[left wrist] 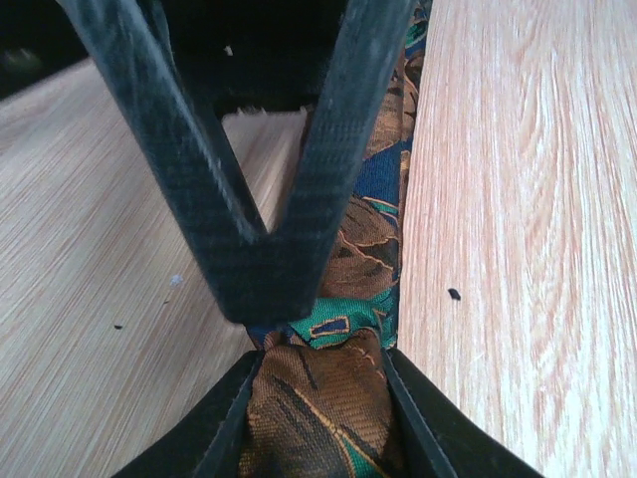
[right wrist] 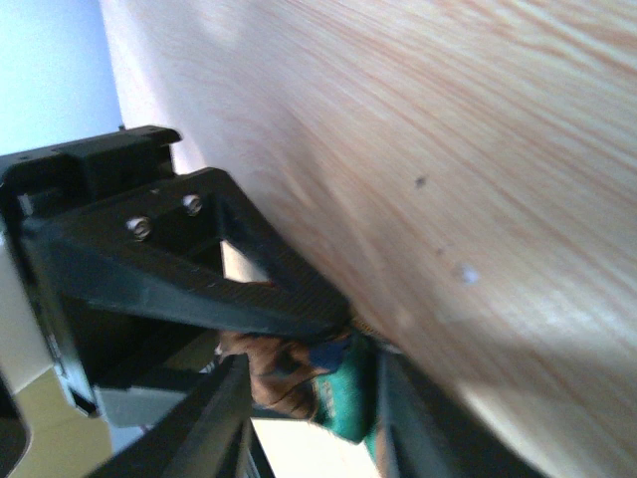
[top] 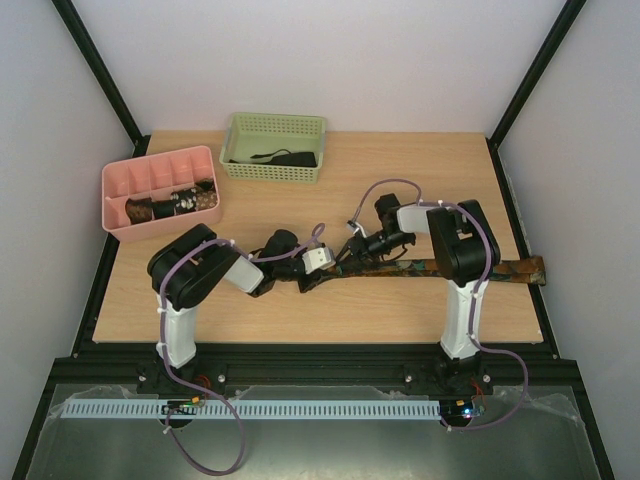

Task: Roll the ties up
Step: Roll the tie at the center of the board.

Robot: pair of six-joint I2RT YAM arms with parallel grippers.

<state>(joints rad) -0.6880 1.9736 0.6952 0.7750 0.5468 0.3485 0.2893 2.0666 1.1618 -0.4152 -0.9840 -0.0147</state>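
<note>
A long brown tie (top: 480, 268) with orange, green and blue patterning lies across the table, and its wide end reaches the right edge. Both grippers meet at its left end. My left gripper (top: 335, 263) is shut on a bunched fold of the tie (left wrist: 363, 249), with both pads pressed into the fabric (left wrist: 320, 358). My right gripper (top: 352, 248) comes in from the opposite side. Its fingers (right wrist: 309, 378) stand apart around the same bunched end (right wrist: 343, 398), and one side shows a gap. In the left wrist view, the right gripper's black fingers (left wrist: 249, 229) hide part of the tie.
A pink divided tray (top: 115, 190) at the back left holds rolled ties (top: 170, 205). A green basket (top: 275, 125) at the back holds a dark tie (top: 285, 157). Purple cables loop over both arms.
</note>
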